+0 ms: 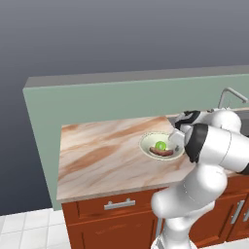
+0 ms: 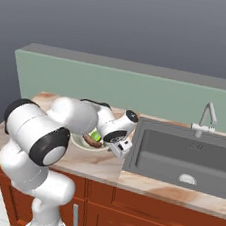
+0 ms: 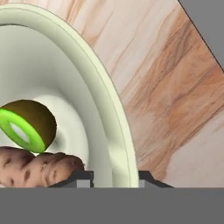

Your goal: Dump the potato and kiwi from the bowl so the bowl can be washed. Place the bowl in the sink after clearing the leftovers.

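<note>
My fingers point(image 3: 111, 178) are down at the edge of the bowl point(image 3: 78, 87). One finger tip is inside the bowl wall and the other is outside it, so the rim sits between them. They are apart with the rim in the gap, and I cannot tell if they press on it yet.

The bowl sits on the table point(image 1: 97, 155), and both bits of food are in it. The potato point(image 3: 35, 168) lies just inside from my inner finger, very close to it. The kiwi point(image 3: 28, 124) is a bit farther in, touching the potato (its green cut face looks my way). The sink point(image 2: 189, 160) is on the other side, past my outer finger, near the bowl.

I think I am at the step of grabbing the bowl by its rim. Nothing is dumped yet.

Next I need to squeeze the rim tight, then lift and tip the bowl so the food rolls out. The rim is thin and smooth, so it could slip or swing as I lift. After the food is out, the bowl goes into the sink.
</note>
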Controlling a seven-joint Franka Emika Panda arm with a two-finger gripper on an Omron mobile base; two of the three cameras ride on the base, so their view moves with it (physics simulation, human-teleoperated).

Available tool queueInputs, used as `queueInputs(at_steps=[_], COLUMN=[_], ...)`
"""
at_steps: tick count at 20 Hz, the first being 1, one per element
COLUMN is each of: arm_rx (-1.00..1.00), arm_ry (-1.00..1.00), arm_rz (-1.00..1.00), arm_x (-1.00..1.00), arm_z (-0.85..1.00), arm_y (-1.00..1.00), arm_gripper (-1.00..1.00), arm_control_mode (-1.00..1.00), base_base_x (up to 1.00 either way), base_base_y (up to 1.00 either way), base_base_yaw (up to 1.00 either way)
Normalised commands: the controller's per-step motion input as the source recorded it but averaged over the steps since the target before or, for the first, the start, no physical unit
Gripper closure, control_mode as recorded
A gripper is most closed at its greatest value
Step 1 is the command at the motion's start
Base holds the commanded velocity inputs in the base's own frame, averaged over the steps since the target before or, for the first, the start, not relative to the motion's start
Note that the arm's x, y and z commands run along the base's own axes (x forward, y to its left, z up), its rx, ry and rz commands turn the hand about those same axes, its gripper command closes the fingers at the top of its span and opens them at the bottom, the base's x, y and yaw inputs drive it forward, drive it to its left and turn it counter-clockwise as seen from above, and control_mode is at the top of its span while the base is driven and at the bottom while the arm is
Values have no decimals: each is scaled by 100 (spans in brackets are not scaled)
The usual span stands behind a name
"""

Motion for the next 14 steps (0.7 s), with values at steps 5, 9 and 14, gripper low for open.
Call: queueInputs(at_steps=[5,9,14], arm_rx=[5,14,20], arm_ry=[-3,-1,-2], arm_rz=[0,-9,-15], arm_x=[-11,-22,-45], arm_z=[32,51,58], arm_y=[0,1,0], arm_gripper=[100,100,100], arm_control_mode=[-100,-100,-100], base_base_x=[0,0,0], base_base_y=[0,0,0], base_base_yaw=[0,0,0])
